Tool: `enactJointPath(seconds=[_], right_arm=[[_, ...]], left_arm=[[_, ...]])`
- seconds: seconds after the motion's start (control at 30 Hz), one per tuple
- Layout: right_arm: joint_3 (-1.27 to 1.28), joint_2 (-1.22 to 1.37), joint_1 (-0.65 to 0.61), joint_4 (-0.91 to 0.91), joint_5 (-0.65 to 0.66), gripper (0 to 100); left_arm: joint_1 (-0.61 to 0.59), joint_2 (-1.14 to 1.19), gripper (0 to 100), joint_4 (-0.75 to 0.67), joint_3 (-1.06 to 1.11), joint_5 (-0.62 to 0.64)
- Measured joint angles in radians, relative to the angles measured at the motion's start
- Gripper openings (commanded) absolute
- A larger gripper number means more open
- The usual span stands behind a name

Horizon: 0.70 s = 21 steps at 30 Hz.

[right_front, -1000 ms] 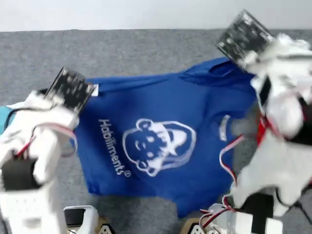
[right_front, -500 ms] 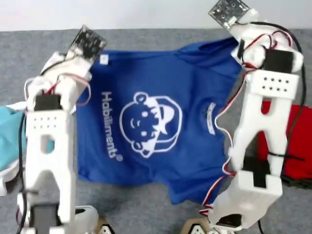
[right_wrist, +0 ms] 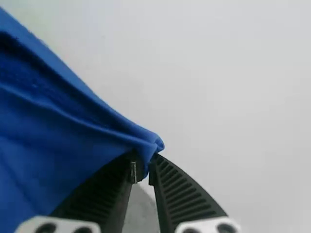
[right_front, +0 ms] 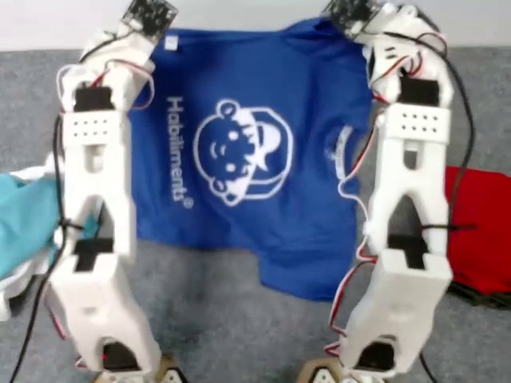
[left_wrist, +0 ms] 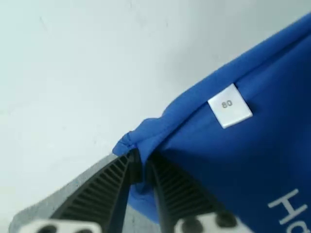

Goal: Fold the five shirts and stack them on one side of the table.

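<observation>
Two white robot arms reach side by side across a grey table (right_front: 239,335), with a blue shirt (right_front: 263,199) stretched between them. The shirt lies open, its cartoon-face print up, and its far edge is held up off the table by the two grippers. The left gripper (left_wrist: 141,170) is clamped on one far corner of the shirt, close to a small white label (left_wrist: 229,106). The right gripper (right_wrist: 142,170) is pinched shut on the other far corner. The near part of the shirt rests on the table between the two arms, with one sleeve trailing toward the right arm.

The task appears to be partly done. The blue shirt shows no fold yet and seems to be spread out or straightened for folding. A teal shirt (right_front: 24,223) lies crumpled at the table's left edge. A red shirt (right_front: 479,231) lies folded at the right edge. A stack has been started there, with the red shirt on top of a dark one.
</observation>
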Motion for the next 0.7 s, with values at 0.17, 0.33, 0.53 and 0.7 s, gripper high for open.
enactJointPath(seconds=[0.17, 0.33, 0.53, 0.7], right_arm=[[0.002, 0.015, 0.0, -0.023, 0.008, 1.0], [0.002, 0.015, 0.0, 0.133, 0.008, 1.0], [0.002, -0.011, 0.002, 0.416, 0.008, 1.0], [0.002, -0.069, 0.002, 0.646, 0.008, 1.0]], left_arm=[[0.028, 0.137, 0, 0.19, -0.247, 0.0], [0.037, 0.216, 0, 0.456, -0.43, -0.003], [0.037, 0.262, 0, 0.778, -0.529, -0.084], [0.029, 0.264, 0, 0.888, -0.528, -0.094]])
